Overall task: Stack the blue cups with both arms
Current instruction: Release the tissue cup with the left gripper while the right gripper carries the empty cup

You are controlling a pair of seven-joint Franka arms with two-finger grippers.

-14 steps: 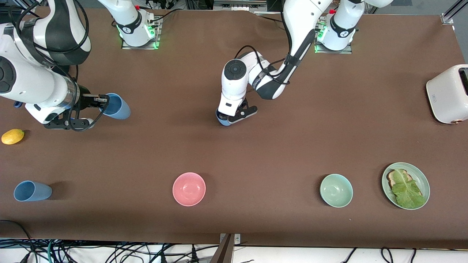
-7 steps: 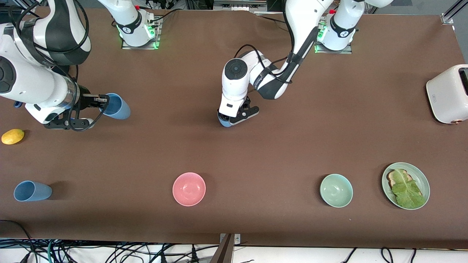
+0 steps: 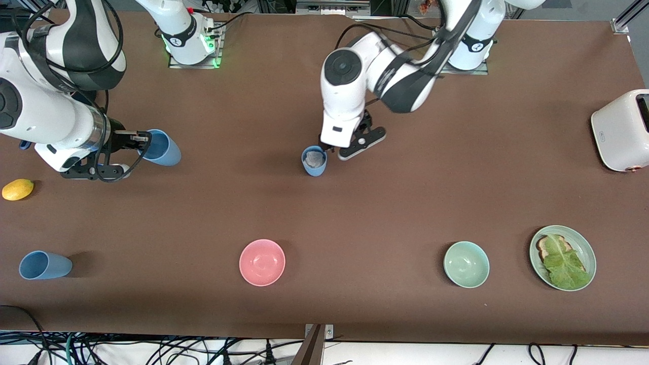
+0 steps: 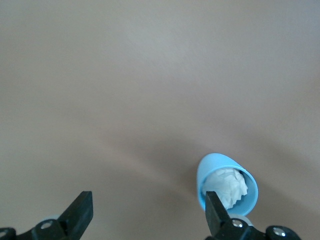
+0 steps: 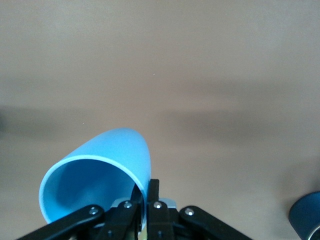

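A light-blue cup [image 3: 314, 161] stands upright mid-table with crumpled white paper inside; it also shows in the left wrist view [image 4: 227, 186]. My left gripper [image 3: 350, 147] hangs open and empty over the table just beside this cup, and in its wrist view [image 4: 148, 212] one finger is next to the cup's rim. My right gripper [image 3: 136, 140] is shut on the rim of a second blue cup [image 3: 161, 148], held tilted with its mouth toward the wrist camera [image 5: 97, 175]; the gripper's jaws [image 5: 147, 196] pinch the wall. A third blue cup [image 3: 44, 265] lies on its side near the front edge at the right arm's end.
A lemon [image 3: 17, 189] lies near the right gripper. A pink bowl [image 3: 262, 262], a green bowl [image 3: 466, 264] and a plate [image 3: 583, 243] with toast and lettuce sit nearer the front camera. A white toaster [image 3: 621, 129] stands at the left arm's end. A dark blue thing [image 5: 306, 218] shows at the right wrist view's corner.
My left gripper has let go of the upright cup, opened, and moved up and away toward its base, uncovering the cup. The right arm and its cup have not moved.
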